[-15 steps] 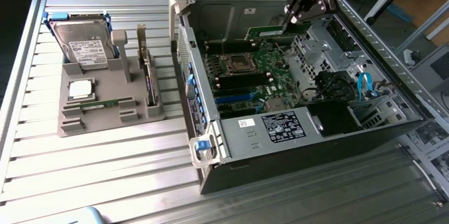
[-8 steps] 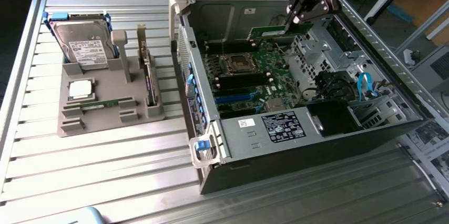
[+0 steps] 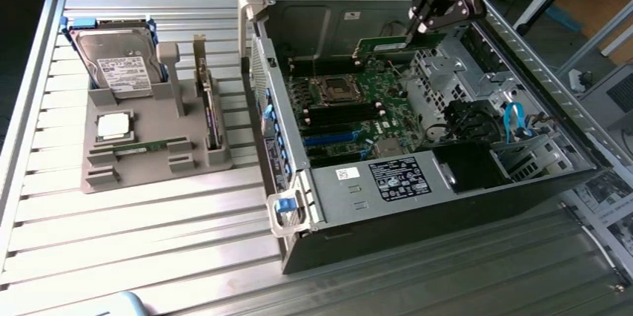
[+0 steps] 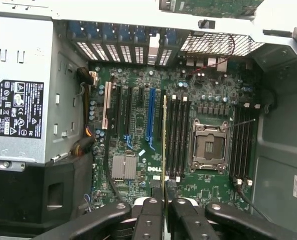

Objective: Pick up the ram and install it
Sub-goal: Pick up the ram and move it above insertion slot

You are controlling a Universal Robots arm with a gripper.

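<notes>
My gripper hangs over the open computer case, shut on the ram, a narrow green stick held well above the motherboard. In the wrist view the ram shows edge-on as a thin line running out from between my fingertips, with the gripper closed partway along it. It lies parallel to the black memory slots beside the empty CPU socket, over the slot nearest the blue connector.
A power supply fills the case's near end, and drive bays with a blue cable sit at the exterior view's right. On the exterior view's left a grey holder carries a hard drive, a CPU chip and an expansion card.
</notes>
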